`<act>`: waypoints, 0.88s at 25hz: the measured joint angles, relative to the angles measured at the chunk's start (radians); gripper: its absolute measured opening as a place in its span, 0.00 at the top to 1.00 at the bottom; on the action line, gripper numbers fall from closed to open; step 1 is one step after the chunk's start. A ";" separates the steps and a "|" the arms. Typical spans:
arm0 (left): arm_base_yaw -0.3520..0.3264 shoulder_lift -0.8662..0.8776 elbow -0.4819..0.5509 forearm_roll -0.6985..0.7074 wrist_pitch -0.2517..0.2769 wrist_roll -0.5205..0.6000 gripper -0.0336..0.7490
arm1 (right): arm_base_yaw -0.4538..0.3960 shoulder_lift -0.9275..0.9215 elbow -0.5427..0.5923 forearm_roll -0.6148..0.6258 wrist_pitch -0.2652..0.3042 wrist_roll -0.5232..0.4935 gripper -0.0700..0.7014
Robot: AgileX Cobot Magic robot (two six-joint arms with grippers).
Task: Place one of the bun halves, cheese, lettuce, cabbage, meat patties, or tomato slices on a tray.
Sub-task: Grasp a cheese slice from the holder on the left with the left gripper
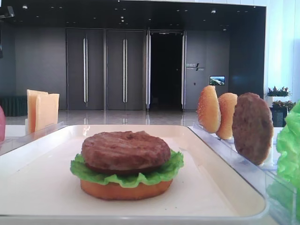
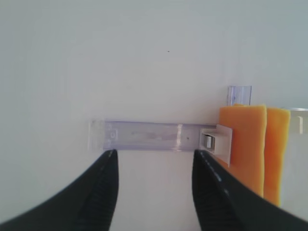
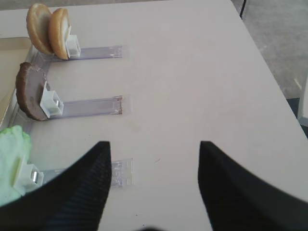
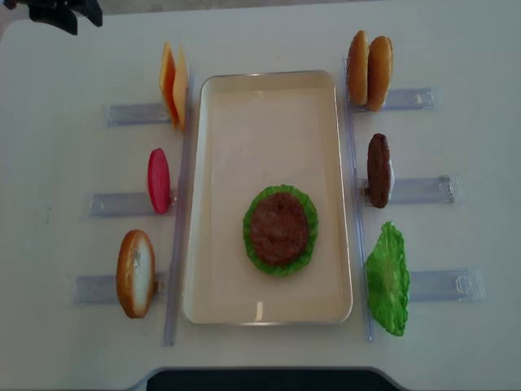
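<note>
Both black fingers of the left gripper (image 2: 154, 187) stand apart with nothing between them, and the right gripper (image 3: 154, 183) likewise hangs spread and empty over bare table. The two thin square pale yellow-orange cheese slices (image 2: 250, 149) stand on edge in a clear plastic holder (image 2: 144, 136), ahead of the left fingers and off to their right, the holder's rail running across the view between fingertips and slices. From overhead the cheese (image 4: 172, 85) sits just outside the left rim of the large cream-white rectangular tray (image 4: 220, 163), well away from the right arm, so the left arm is plainly the nearer. On the tray already lies a flat orange-brown bun half (image 1: 125, 189), a frilly green lettuce leaf (image 1: 84, 171) and a dark brown meat patty (image 1: 125, 150).
</note>
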 joint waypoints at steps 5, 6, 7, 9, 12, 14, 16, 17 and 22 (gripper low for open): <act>-0.085 0.000 0.000 0.025 0.012 -0.053 0.47 | 0.000 0.000 0.000 0.000 0.000 0.000 0.37; -0.109 0.000 0.000 0.025 0.012 -0.070 0.47 | 0.000 0.000 0.000 0.000 0.000 0.000 0.37; -0.140 0.000 0.000 0.025 0.012 -0.082 0.47 | 0.000 0.000 0.000 0.000 0.000 0.000 0.37; -0.200 0.001 0.000 0.025 0.013 -0.112 0.47 | 0.000 0.000 0.000 0.000 0.000 0.000 0.37; -0.271 0.007 0.000 0.026 0.016 -0.146 0.47 | 0.000 0.000 0.000 0.000 0.000 0.000 0.37; -0.304 0.013 0.000 0.035 0.016 -0.170 0.47 | 0.000 0.000 0.000 0.000 0.000 0.000 0.37; -0.317 0.013 0.000 0.060 0.016 -0.193 0.47 | 0.000 0.000 0.000 0.000 0.000 0.000 0.37; -0.317 0.013 0.000 0.069 0.016 -0.197 0.47 | 0.000 0.000 0.000 0.000 0.000 0.000 0.37; -0.316 0.013 0.000 0.086 0.016 -0.209 0.48 | 0.000 0.000 0.000 0.000 0.001 0.000 0.37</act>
